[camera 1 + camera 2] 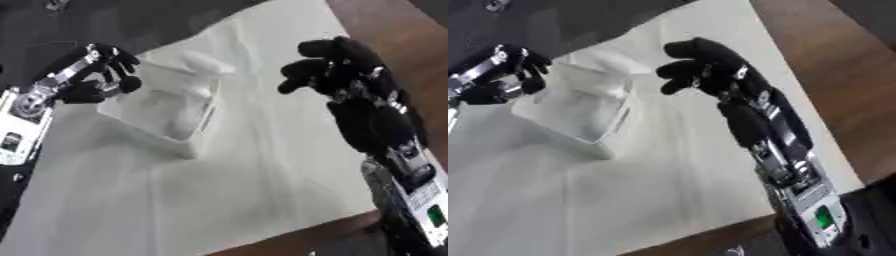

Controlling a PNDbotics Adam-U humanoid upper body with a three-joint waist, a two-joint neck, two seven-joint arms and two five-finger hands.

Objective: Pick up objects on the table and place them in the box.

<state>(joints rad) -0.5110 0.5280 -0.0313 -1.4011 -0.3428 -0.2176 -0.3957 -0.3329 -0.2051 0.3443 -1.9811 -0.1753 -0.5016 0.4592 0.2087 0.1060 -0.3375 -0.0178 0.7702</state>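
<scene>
**A:** Where is the box?

**B:** The white open-topped rectangular box (166,117) sits on the pale cloth-covered table (262,175), left of centre and toward the far side. It lies askew in the view, one corner pointing toward the near edge.

**A:** Anything in it?

**B:** Pale, whitish shapes show inside and at its far right corner, but they blend with the walls, so I cannot tell what they are.

**A:** And the left hand?

**B:** The black and silver left hand (92,75) hangs just beside the box's left wall, at its far left corner. Its fingers are curled inward toward the thumb. I see nothing between them, though whether they touch the rim I cannot tell.

**A:** The right hand?

**B:** The black right hand (710,67) is raised above the table to the right of the box, apart from it. Its fingers are bent loosely, spread from each other, with nothing in their grasp.

**A:** What lies beyond the cloth?

**B:** A brown wooden surface (394,35) shows along the right and near edges.
</scene>
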